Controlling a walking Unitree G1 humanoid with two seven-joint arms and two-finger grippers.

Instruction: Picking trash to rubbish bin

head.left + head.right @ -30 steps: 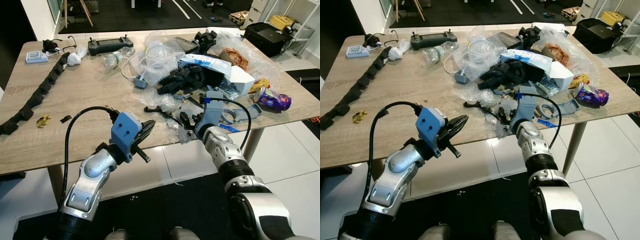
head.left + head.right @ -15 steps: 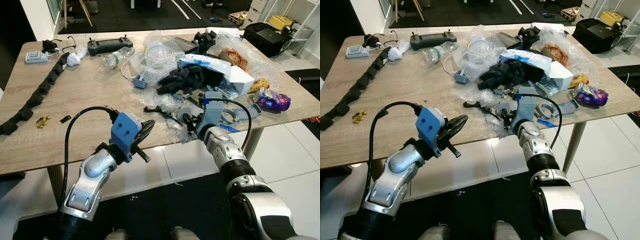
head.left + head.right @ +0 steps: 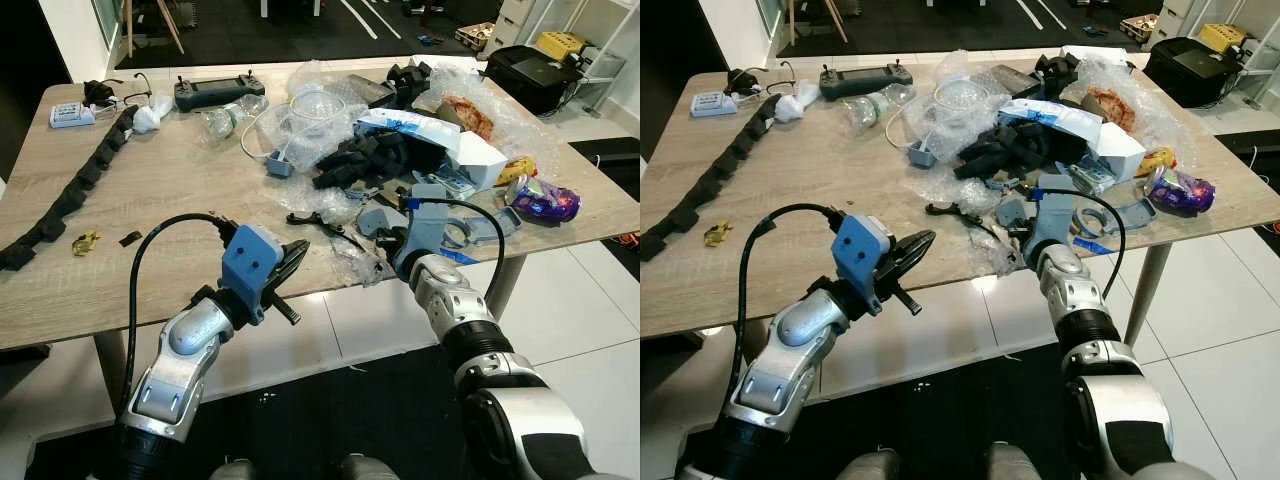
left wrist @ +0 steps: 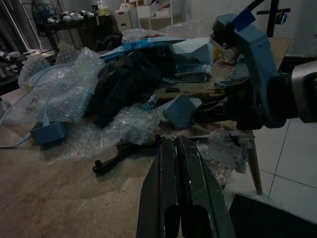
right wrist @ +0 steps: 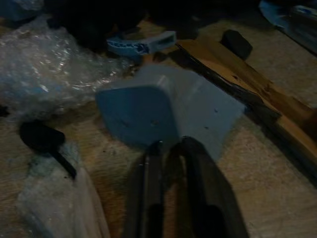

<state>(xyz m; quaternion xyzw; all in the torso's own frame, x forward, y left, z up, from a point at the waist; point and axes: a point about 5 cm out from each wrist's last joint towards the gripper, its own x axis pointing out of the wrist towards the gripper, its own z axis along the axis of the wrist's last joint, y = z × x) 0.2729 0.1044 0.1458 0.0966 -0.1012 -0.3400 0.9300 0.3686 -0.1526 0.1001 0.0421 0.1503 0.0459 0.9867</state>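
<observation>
Right gripper (image 5: 171, 148) advanced to blue-grey block (image 5: 168, 109); cluttered wooden table (image 3: 170, 200).

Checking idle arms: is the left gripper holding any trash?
No, the left gripper has its fingers pressed together with nothing between them, short of the bubble wrap.

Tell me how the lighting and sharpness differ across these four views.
Left and right eye views: bright, even and sharp over the table, with glare on the bubble wrap. Left wrist view: dim but fairly sharp, the left gripper dark with its fingers together. Right wrist view: very dark and soft, the blue-grey plastic piece blurred ahead of the right gripper.
</observation>
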